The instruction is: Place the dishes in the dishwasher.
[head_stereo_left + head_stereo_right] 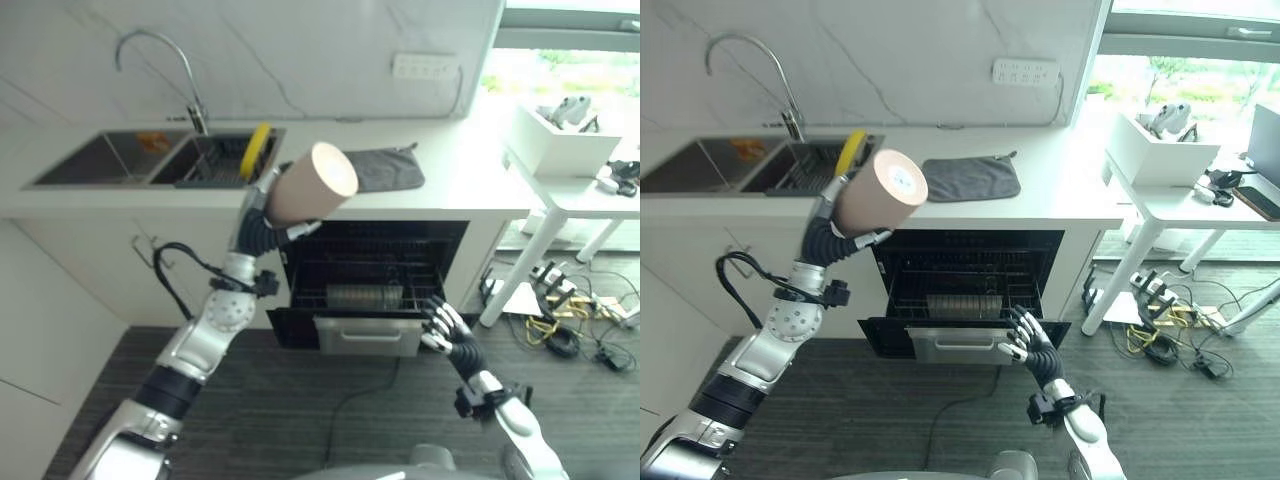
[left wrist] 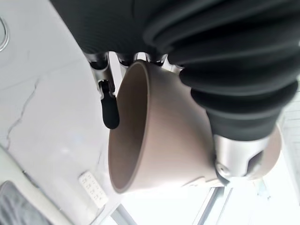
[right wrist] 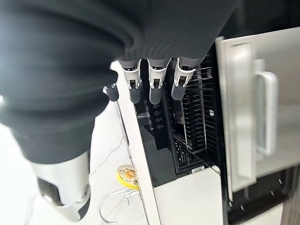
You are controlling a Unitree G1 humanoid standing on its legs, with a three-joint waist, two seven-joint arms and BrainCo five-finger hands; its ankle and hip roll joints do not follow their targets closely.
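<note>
One tan tall cup is gripped in the left hand [image 1: 262, 205], fingers curled round its side, raised in front of the tabletop [image 1: 460, 180] edge above the open dishwasher [image 1: 370, 275]. Right hand [image 1: 448, 330] hovers low by the pulled-out rack [image 1: 365, 297], fingers relaxed, holding nothing. Yellow plate [image 1: 256, 150] stands in the sink [image 1: 215, 160].

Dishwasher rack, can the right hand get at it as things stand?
Probably yes. The right hand is open and empty, just by the pulled-out drawer front, and the rack behind it lies open from above. The left hand holds a tall cup well above it.
</note>
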